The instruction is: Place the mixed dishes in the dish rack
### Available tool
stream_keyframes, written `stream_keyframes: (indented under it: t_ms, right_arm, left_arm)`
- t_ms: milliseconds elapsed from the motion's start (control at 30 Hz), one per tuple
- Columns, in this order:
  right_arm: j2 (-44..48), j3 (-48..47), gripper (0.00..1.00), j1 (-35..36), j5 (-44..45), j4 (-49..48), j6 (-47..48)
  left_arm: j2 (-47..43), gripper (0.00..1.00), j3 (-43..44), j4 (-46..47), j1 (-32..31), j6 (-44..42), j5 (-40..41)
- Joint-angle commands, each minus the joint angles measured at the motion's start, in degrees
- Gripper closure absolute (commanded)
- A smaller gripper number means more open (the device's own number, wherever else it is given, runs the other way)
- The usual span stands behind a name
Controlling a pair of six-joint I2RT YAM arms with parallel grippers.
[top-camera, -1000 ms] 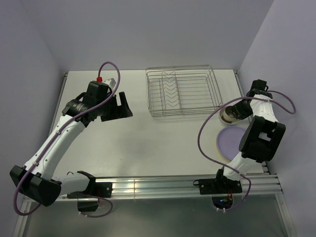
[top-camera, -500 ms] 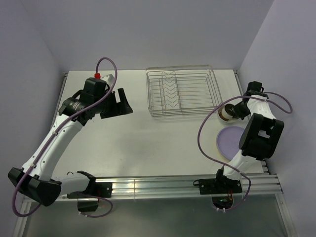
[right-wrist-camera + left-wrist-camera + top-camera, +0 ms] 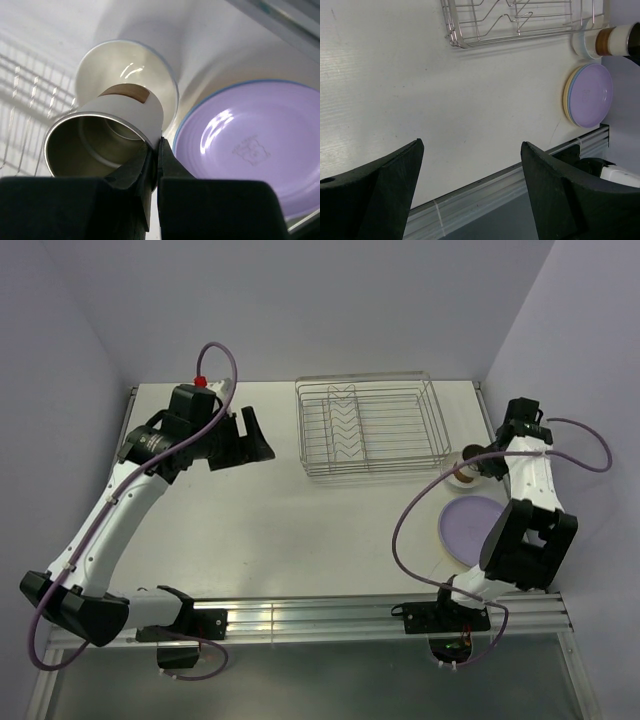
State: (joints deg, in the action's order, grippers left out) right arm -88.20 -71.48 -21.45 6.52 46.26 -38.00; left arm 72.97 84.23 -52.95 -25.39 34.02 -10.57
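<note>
Top view: one dish rack [image 3: 368, 428] sits mid-table, left gripper [image 3: 250, 440] spread wide. Left wrist: three stacked plates [image 3: 590, 95], lavender on top, right of the rack. Right wrist: right gripper [image 3: 156, 160] pinches the one cup [image 3: 115, 130] by its wall, next to one white bowl [image 3: 130, 70].

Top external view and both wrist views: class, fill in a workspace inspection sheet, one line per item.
Surface: white table, with an aluminium rail at the near edge.
Job's things: dish rack empty; plate stack, purple on top, beside the white bowl; cup tilted on its side over the bowl.
Clutter: nothing seen.
Grippers: left gripper open, holding nothing; right gripper shut on the cup's wall.
Cables: purple left cable arches above its arm; purple right cable loops over the table.
Surroundings: lavender walls on three sides.
</note>
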Motion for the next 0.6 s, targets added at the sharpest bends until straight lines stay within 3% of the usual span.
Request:
stream_keyframes:
  t_ms: [0, 100, 233, 567]
  right_arm:
    - [8.3, -4.5, 1.0, 1.9, 5.4, 5.0, 0.8]
    - [11.4, -6.8, 1.0, 6.6, 7.6, 8.9, 1.8]
    - [12.2, -13.6, 1.0, 21.1, 11.7, 16.2, 1.5]
    - [2.1, -28.7, 1.0, 49.7, 22.8, 28.8, -2.5]
  left_arm:
    - [0.9, 0.15, 4.4, -0.1, -0.5, 1.1, -2.1]
    - [2.3, 0.16, 6.3, -0.2, -1.3, 1.8, -1.8]
    - [4.7, 0.18, 8.5, -0.6, -2.4, 3.6, -1.4]
    - [12.9, 0.21, 18.3, -6.6, -7.7, 5.6, 2.7]
